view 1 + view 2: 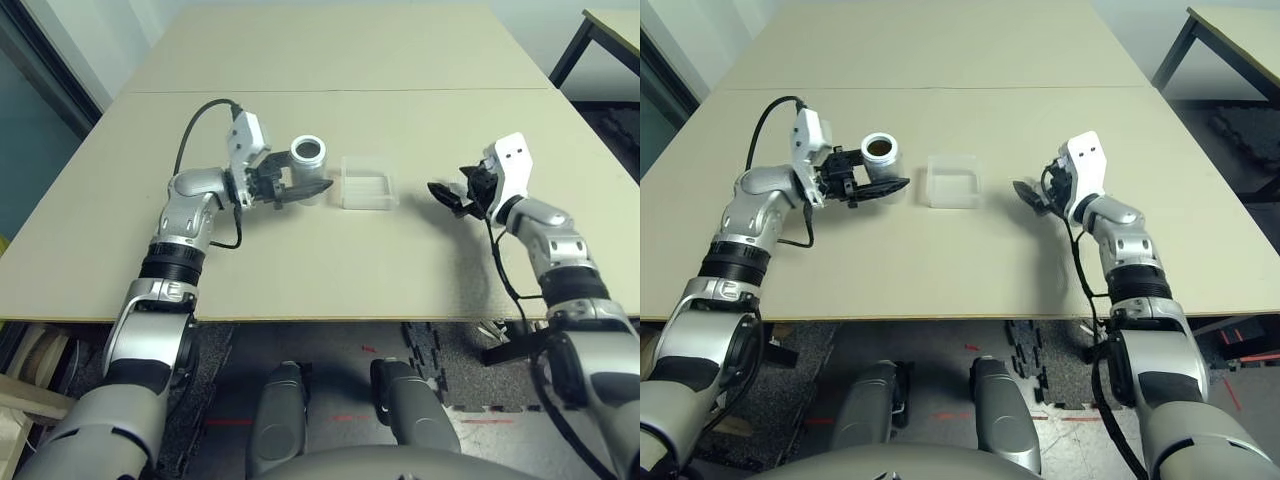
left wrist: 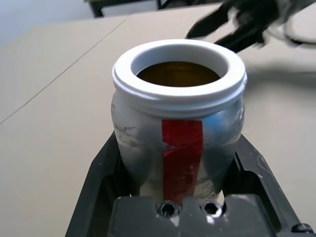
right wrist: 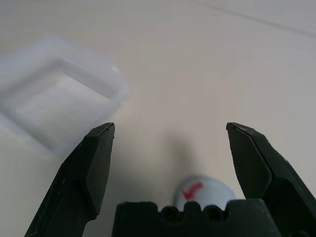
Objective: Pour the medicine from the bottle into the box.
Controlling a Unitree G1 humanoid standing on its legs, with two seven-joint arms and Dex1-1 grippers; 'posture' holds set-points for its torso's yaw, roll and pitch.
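My left claw [image 1: 310, 176] pinches the upright bottle [image 2: 177, 143]. My right [image 3: 170, 126] stands spread near the cap [image 3: 207, 191]; the box [image 1: 368, 190] lies between.

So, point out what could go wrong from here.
The bottle is uncapped and upright in the left gripper, so an early tilt could spill the medicine onto the table. The clear box is small and shallow; a fast pour might miss or bounce out. The cap sits close to the right gripper, which might knock it.
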